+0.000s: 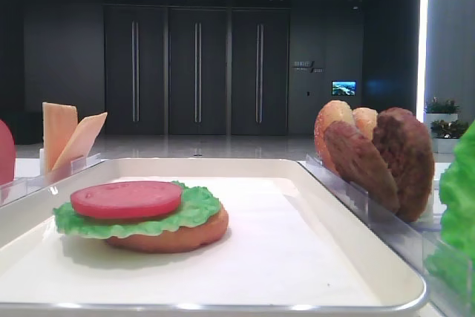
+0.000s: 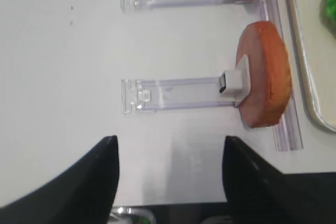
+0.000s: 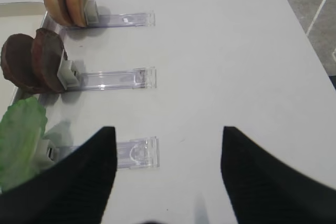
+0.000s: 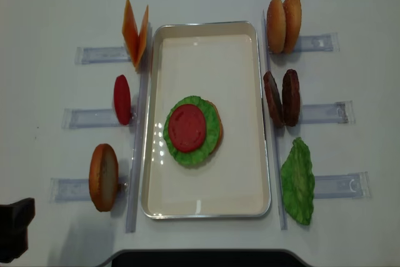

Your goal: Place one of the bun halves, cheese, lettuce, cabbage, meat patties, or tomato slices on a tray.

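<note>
Exterior high view showed the tray (image 4: 206, 35) already carrying a bun half (image 1: 167, 234), lettuce (image 4: 212, 145) and tomato slice (image 4: 187, 127), with both grippers' fingers (image 2: 94, 177) spread and empty, other items unplaced

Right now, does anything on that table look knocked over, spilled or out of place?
Nothing stands out. The bun half, lettuce and tomato slice sit stacked flat inside the tray. The spare pieces stand upright in their clear holders on both sides.
</note>
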Tool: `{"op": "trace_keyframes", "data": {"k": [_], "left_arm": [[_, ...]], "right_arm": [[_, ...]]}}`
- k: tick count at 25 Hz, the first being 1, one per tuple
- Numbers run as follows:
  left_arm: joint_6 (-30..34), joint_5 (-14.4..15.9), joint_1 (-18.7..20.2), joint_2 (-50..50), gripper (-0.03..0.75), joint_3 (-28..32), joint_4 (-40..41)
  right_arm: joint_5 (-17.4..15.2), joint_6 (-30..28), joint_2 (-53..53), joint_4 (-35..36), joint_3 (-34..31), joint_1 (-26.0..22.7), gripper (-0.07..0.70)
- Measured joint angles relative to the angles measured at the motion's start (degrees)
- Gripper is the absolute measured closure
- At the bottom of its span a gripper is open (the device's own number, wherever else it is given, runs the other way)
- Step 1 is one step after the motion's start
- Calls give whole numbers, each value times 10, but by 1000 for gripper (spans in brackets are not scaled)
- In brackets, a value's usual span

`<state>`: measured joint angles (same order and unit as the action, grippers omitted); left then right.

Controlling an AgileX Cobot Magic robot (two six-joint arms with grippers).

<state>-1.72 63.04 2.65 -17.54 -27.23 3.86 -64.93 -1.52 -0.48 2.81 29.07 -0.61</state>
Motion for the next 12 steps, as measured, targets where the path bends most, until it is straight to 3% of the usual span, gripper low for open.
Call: {"op": "trace_keyframes", "data": {"k": [9, 12], "left_arm": [[27, 4, 0, 168, 244, 1, -20], [27, 5, 0, 184, 244, 1, -21]], "right_arm": [[0, 0, 0, 0, 0, 0, 214], [0, 0, 0, 0, 0, 0, 214]]}}
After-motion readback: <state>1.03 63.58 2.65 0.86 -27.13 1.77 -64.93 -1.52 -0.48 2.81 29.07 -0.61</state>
